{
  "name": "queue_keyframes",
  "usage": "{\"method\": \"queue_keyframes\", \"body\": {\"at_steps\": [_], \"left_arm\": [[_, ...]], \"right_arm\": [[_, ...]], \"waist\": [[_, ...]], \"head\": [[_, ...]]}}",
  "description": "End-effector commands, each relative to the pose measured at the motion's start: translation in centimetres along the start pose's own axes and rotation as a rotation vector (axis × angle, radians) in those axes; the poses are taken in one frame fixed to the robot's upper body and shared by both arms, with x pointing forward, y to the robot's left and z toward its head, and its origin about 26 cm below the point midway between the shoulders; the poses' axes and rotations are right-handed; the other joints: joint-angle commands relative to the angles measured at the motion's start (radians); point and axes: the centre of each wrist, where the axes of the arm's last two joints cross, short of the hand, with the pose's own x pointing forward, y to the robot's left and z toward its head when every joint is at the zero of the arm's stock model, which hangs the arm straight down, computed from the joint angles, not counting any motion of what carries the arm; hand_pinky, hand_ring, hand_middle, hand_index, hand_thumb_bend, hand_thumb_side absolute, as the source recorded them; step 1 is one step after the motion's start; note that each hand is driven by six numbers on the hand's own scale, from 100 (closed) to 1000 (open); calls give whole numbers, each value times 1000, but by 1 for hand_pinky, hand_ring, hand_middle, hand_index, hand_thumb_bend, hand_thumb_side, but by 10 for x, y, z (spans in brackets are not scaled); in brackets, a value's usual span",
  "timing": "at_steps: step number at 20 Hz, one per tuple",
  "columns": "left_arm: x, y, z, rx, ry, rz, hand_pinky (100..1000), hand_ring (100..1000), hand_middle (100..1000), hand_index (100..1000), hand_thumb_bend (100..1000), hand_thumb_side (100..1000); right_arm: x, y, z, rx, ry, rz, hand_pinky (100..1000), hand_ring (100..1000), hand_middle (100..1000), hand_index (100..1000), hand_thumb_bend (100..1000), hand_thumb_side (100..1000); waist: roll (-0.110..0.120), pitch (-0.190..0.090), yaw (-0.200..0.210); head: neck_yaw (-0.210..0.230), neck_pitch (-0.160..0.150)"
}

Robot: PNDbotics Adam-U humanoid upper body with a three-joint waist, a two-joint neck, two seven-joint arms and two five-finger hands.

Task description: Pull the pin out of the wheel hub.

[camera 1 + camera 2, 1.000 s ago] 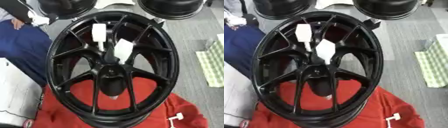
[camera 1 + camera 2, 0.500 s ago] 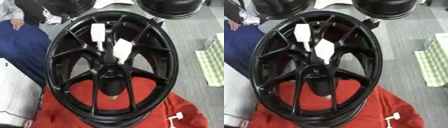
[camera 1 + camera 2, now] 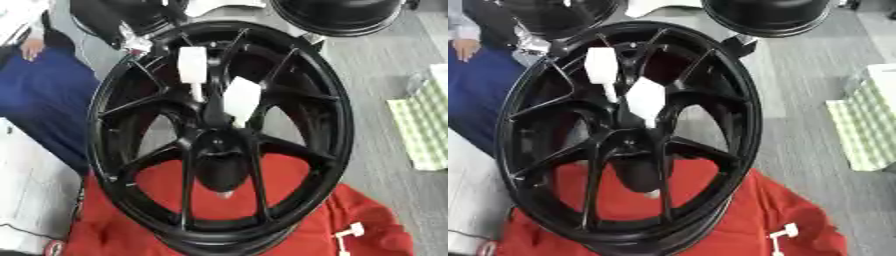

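Note:
A large black spoked wheel hub (image 3: 219,145) lies tilted on a red cloth (image 3: 367,215). Two white block-headed pins stand among its upper spokes: one (image 3: 192,67) at the upper left with a thin stem, the other (image 3: 241,100) just above the centre. A black arm with a silver part (image 3: 131,41), seemingly my left hand, comes in from the upper left. It sits at the rim's upper left edge, apart from both pins, and its fingers are not distinguishable. My right hand shows in neither view.
Two more black wheels (image 3: 337,15) lie at the far edge. A small white pin (image 3: 348,234) lies on the red cloth at lower right. Blue fabric (image 3: 44,100) and a person's hand (image 3: 31,47) are at left; green checked cloth (image 3: 424,125) at right.
The black arm with the silver part has moved right, from the far upper left to the rim's upper left edge. The wheel and both pins stay put.

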Motion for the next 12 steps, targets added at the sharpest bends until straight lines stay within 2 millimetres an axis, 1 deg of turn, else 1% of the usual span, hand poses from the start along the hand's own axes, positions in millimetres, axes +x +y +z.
{"method": "queue_keyframes", "body": {"at_steps": [1, 5, 7, 12], "left_arm": [[2, 10, 1, -8, 30, -30, 933, 912, 844, 969, 360, 653], [2, 12, -3, -8, 55, -44, 953, 940, 875, 1000, 408, 654], [1, 12, -4, 2, 62, -46, 953, 940, 876, 1000, 406, 687], [1, 11, -8, 13, 71, -38, 948, 938, 874, 994, 392, 686]], "right_arm": [[9, -3, -5, -35, -19, -6, 434, 634, 513, 707, 100, 555], [9, -3, -4, -35, -15, -13, 432, 631, 510, 705, 100, 562], [9, -2, -4, -37, -13, -18, 432, 629, 509, 705, 100, 565], [9, -1, -4, -40, -11, -32, 431, 627, 507, 704, 100, 572]], "waist": [[-2, -13, -3], [-3, -7, -4], [-3, -4, -3], [-3, 1, -5]], "head": [[3, -3], [4, -3], [4, -2], [5, -4]]}}
